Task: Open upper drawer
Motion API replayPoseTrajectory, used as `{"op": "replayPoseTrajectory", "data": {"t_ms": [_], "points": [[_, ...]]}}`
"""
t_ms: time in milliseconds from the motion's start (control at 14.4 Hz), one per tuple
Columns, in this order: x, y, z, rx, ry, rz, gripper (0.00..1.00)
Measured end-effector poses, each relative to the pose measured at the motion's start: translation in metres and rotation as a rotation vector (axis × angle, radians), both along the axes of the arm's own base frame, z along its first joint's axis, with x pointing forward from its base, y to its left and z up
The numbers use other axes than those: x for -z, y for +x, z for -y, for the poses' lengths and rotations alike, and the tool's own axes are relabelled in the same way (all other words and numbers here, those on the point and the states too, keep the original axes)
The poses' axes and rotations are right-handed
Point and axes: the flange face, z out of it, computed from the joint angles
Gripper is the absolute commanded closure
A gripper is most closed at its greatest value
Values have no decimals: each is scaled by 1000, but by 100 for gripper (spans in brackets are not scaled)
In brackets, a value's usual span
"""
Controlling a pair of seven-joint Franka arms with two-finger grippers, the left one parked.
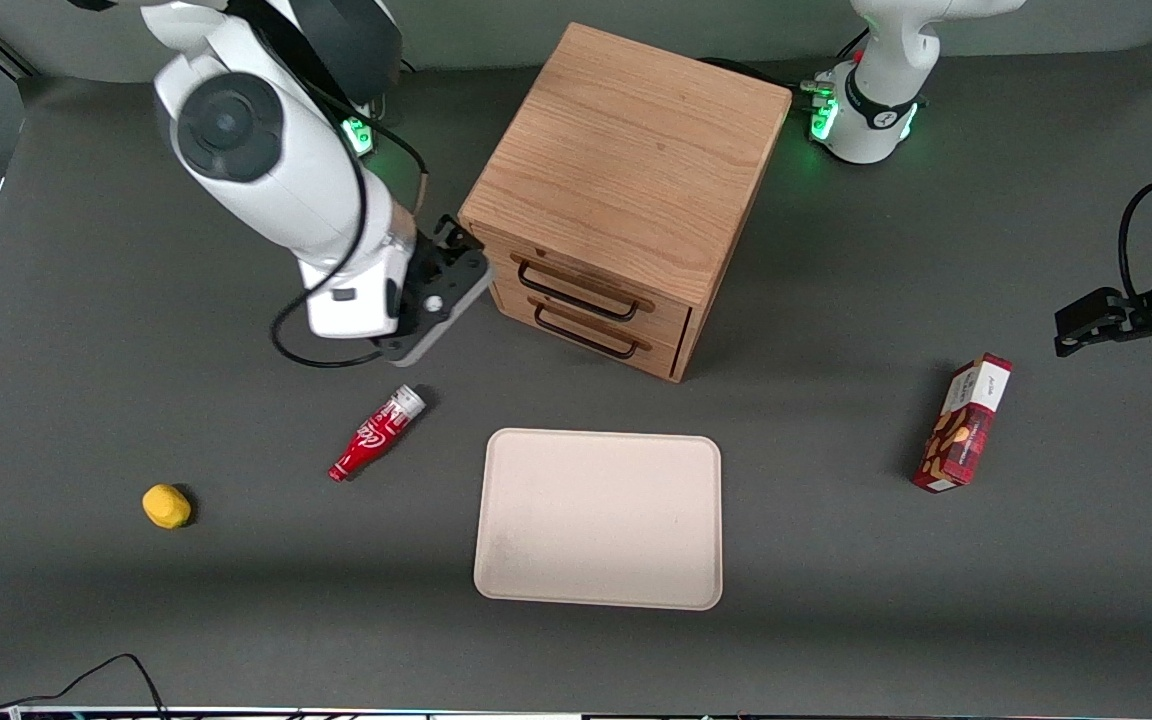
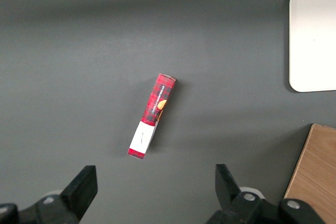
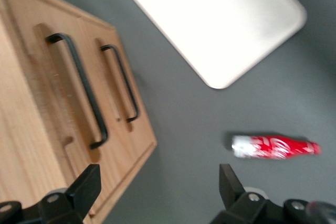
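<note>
The cube-shaped oak cabinet (image 1: 626,170) stands at the middle of the table, farther from the front camera than the tray. Its upper drawer (image 1: 661,312) is shut, with a thin black wire handle (image 1: 576,290); the handle also shows in the right wrist view (image 3: 79,90). The matching lower drawer's handle (image 1: 586,335) sits just below it and shows in the right wrist view too (image 3: 121,82). My right gripper (image 1: 463,262) hangs beside the cabinet's front corner, toward the working arm's end, apart from both handles. It is open and empty (image 3: 157,184). One fingertip (image 3: 86,184) lies over the drawer front's edge.
A red bottle (image 1: 376,435) lies on the table below the gripper, nearer the front camera, and shows in the right wrist view (image 3: 275,147). A cream tray (image 1: 599,518) lies in front of the cabinet. A yellow object (image 1: 167,506) sits toward the working arm's end, a red box (image 1: 963,423) toward the parked arm's.
</note>
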Motion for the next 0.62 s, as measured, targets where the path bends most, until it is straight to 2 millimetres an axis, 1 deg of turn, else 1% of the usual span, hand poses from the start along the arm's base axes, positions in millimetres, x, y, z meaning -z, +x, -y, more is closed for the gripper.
{"op": "replayPoseTrajectory", "data": {"t_ms": [278,347,417,625], "points": [[23,0,-30,-83,89,-10,0],[29,-2,-39,-99,101,-15,0],[41,-9,-58,-128,117,-23,0],[63,-19,-81,-164,126,-24,0]]}}
